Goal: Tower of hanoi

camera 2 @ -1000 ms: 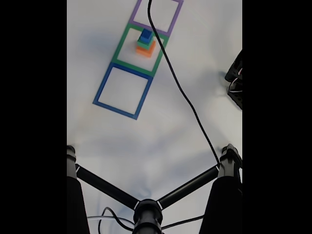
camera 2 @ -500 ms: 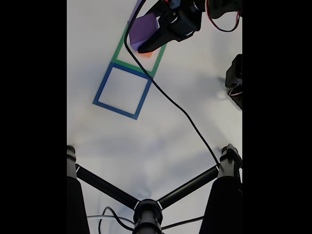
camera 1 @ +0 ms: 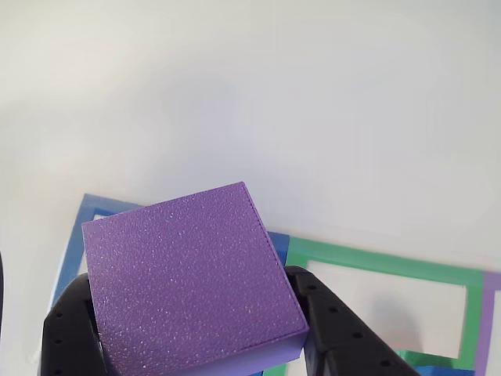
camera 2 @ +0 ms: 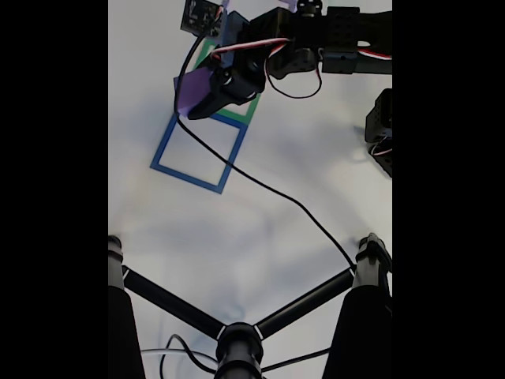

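My gripper [camera 1: 200, 345] is shut on the purple foam slab [camera 1: 188, 278], with a black finger [camera 1: 74, 333] on each side of it. In the fixed view the gripper [camera 2: 201, 93] holds the purple slab [camera 2: 192, 89] in the air, tilted, over the border between the green tape square [camera 2: 239, 117] and the blue tape square [camera 2: 163, 146]. The arm [camera 2: 316, 39] reaches in from the upper right and covers most of the green square. Below the slab in the other view lie the blue tape [camera 1: 74, 239] and the green tape [camera 1: 376, 260].
A black cable [camera 2: 276, 193] runs across the white table from the arm to the tripod [camera 2: 237, 339] at the bottom. A black device [camera 2: 382, 130] sits at the right edge. A strip of purple tape [camera 1: 490, 313] shows at the far right.
The arm came in from the top with the purple slab and carried it left and down toward the blue square. It now covers the small stacked blocks in the green square.
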You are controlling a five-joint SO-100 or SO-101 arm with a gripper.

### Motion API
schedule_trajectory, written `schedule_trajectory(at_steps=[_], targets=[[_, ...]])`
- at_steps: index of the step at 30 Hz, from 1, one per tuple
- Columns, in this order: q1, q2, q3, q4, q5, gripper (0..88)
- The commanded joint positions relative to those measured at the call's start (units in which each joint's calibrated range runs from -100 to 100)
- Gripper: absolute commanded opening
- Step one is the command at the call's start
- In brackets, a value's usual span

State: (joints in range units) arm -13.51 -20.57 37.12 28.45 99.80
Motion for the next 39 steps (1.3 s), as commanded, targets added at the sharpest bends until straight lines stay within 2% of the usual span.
schedule_trajectory(at_steps=[1, 13, 18, 26, 33, 39], targets=[[-0.79, 0.38, 8.45, -15.30, 0.20, 16.3], [-5.36, 16.40, 23.17, -51.16, 0.20, 16.6], [-5.97, 25.94, 23.26, -61.84, 0.20, 16.6], [-6.51, 34.43, 23.08, -70.10, 0.20, 16.7], [-5.97, 36.44, 23.35, -71.31, 0.20, 17.7], [-6.51, 36.68, 23.72, -73.01, 0.20, 26.0]])
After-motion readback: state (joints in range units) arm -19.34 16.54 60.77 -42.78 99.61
